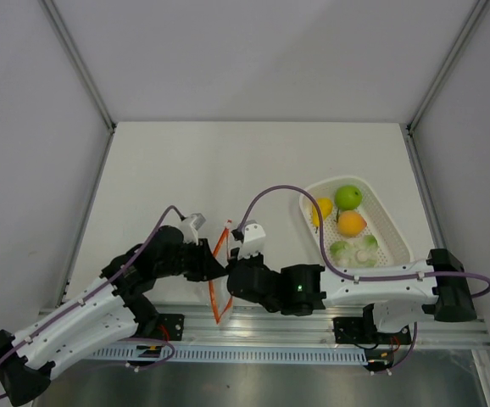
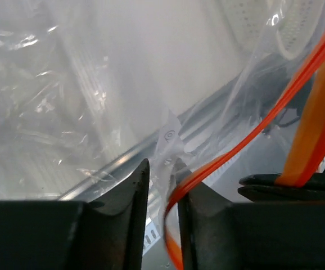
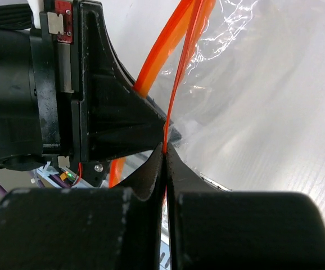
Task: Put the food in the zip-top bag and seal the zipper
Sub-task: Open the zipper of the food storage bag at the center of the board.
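Note:
The zip-top bag (image 1: 219, 284) hangs upright between my two grippers near the table's front edge. It is clear film (image 2: 67, 84) with its red-orange zipper (image 1: 220, 244) split into two lips. My right gripper (image 1: 231, 275) is shut on one lip of the zipper (image 3: 176, 73), pinched at its tips (image 3: 165, 151). My left gripper (image 1: 214, 270) stands with a narrow gap between its jaws (image 2: 162, 163). The other zipper lip (image 2: 263, 121) lies in that gap against one finger. The food lies in the basket: yellow pear (image 1: 322, 209), green apple (image 1: 348, 197), orange fruit (image 1: 351, 223), green piece (image 1: 339, 250), whitish piece (image 1: 364, 253).
The white perforated basket (image 1: 395, 240) sits at the right of the table, beside the right arm's forearm. A metal rail (image 1: 313, 326) runs along the near edge under both arms. Grey walls enclose the table at the back and both sides.

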Robot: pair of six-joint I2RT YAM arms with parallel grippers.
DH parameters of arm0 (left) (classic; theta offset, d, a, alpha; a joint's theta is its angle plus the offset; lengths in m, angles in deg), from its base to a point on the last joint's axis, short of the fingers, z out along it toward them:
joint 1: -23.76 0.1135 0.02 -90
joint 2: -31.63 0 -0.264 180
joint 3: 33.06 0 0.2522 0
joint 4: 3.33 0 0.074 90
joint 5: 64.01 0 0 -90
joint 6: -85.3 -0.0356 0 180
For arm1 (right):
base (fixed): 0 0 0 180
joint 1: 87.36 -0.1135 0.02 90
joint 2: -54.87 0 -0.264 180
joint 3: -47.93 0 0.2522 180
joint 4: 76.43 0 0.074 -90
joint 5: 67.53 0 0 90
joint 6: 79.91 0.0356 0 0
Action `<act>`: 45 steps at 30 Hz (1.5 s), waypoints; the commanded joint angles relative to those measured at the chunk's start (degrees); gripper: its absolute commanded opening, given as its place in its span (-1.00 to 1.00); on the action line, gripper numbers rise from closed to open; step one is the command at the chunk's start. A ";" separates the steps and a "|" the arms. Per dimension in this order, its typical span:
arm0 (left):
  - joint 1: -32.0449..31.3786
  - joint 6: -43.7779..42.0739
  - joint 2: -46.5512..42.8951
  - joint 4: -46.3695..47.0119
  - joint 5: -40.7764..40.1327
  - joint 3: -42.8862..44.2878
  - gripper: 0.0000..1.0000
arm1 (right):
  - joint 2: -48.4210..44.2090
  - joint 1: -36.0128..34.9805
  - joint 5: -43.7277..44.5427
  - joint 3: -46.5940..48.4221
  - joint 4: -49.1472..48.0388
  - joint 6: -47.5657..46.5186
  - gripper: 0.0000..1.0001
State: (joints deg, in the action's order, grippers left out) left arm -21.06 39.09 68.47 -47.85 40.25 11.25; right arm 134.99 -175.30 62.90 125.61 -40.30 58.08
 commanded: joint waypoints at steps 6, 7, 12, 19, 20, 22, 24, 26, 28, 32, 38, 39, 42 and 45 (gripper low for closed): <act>-0.27 -1.60 -0.72 -4.21 -9.33 6.62 -0.99 | -0.31 0.40 6.24 -0.02 1.62 2.46 -1.00; -0.36 -2.12 -0.63 -6.57 -10.73 8.11 -0.99 | -0.75 0.84 6.33 -1.24 1.97 3.07 -1.00; -0.27 -4.50 -0.01 -13.35 -21.90 15.50 -0.99 | -1.98 7.86 1.17 -5.73 3.46 3.78 -1.00; -0.27 -6.26 1.56 -12.92 -22.09 20.25 -0.99 | -0.93 19.46 -4.81 -7.41 3.56 -2.63 -1.00; -0.27 -6.61 2.53 -12.57 -20.95 20.43 -0.99 | -0.84 20.17 -5.52 -7.41 3.21 -3.24 -1.00; -0.27 -7.31 5.86 -11.17 -17.19 20.26 -0.99 | -0.75 21.66 -8.85 -7.58 2.51 -4.83 -1.00; -0.27 -8.19 7.97 -9.85 -14.80 19.30 -0.99 | -0.49 24.39 -12.20 -8.46 0.58 -6.58 -1.00; -0.36 -8.46 10.88 -8.44 -11.81 18.76 -0.99 | -0.40 26.67 -15.88 -9.07 -1.26 -6.94 -1.00; -0.36 -8.46 12.98 -6.60 -9.97 17.89 -0.99 | 0.30 27.73 -18.18 -9.43 -2.50 -7.73 -0.82; -0.18 -8.63 14.92 -3.87 -9.60 17.35 -0.99 | 3.46 28.26 -20.03 -6.10 0.65 -8.61 -0.51; 0.34 -8.90 19.13 -1.76 -9.17 19.55 -0.99 | 0.59 25.98 -17.49 -2.83 7.69 -8.00 0.20; 0.61 -8.98 19.67 -1.41 -9.16 19.81 -0.99 | -0.74 25.20 -16.44 -3.27 7.86 -7.65 0.28; 1.66 -9.16 21.95 0.00 -8.38 19.90 -0.99 | -7.06 24.31 -15.90 -5.73 8.30 -6.77 0.77; 3.33 -9.16 23.71 1.40 -7.23 19.90 -0.99 | -13.66 22.99 -12.14 -7.67 11.89 -2.83 0.99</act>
State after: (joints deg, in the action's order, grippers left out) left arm -19.09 31.22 91.22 -50.08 31.16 28.89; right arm 128.11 -151.39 45.52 118.88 -32.59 51.67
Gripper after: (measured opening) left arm 0.005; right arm 0.988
